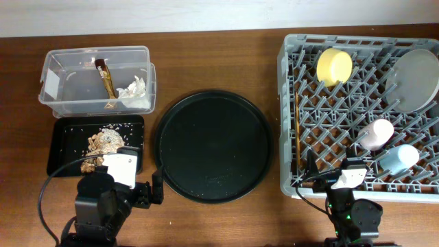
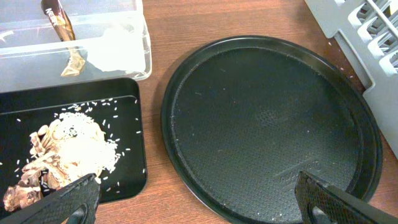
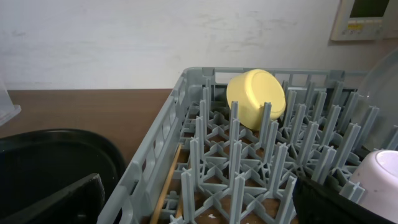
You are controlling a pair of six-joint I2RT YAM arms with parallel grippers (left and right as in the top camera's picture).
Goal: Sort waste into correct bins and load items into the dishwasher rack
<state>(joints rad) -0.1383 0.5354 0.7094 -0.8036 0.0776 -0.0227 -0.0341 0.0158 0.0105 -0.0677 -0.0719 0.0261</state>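
Observation:
The clear tub holds the wrapper stick and white tissue. The shallow black tray holds food scraps with rice, which also show in the left wrist view. The grey rack holds the yellow bowl, light grey plate, pink cup, blue cup and chopsticks along its left wall. My left gripper is open and empty, spanning the black tray's corner and the round tray's rim. My right gripper is open and empty over the rack's near left corner.
A large round black tray with a few crumbs lies between the bins and the rack. Bare wooden table shows between the shallow tray and the round tray. The rack's upright pegs stand close in front of the right gripper.

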